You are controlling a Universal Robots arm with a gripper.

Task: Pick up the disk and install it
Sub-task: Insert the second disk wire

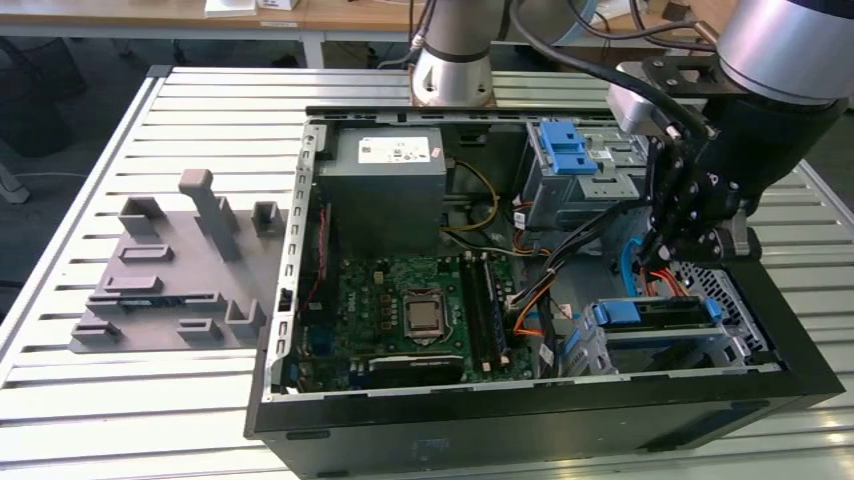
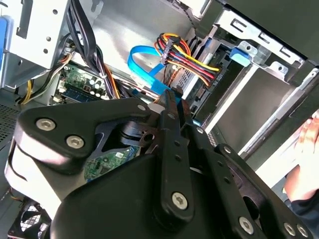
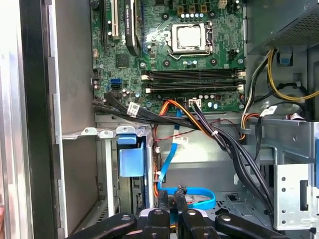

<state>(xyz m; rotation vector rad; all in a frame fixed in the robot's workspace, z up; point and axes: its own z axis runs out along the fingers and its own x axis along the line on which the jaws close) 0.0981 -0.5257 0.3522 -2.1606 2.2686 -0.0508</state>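
So the pincer (image 1: 697, 232) hangs inside the open computer case (image 1: 534, 420), fingers closed on the blue cable. The disk (image 1: 657, 313) sits in the drive cage just below it, long axis lying flat along the case's long wall.

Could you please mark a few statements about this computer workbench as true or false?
1. The computer case lies open on a slatted table. True.
2. The gripper hangs over the grey plastic fixture. False: it is inside the case, by the blue cable.
3. A cooler covers the processor. False: the processor is bare.
4. The disk lies on the table outside the case. False: it sits in the metal cage inside the case.
5. The fixture is on the exterior view's left of the case. True.
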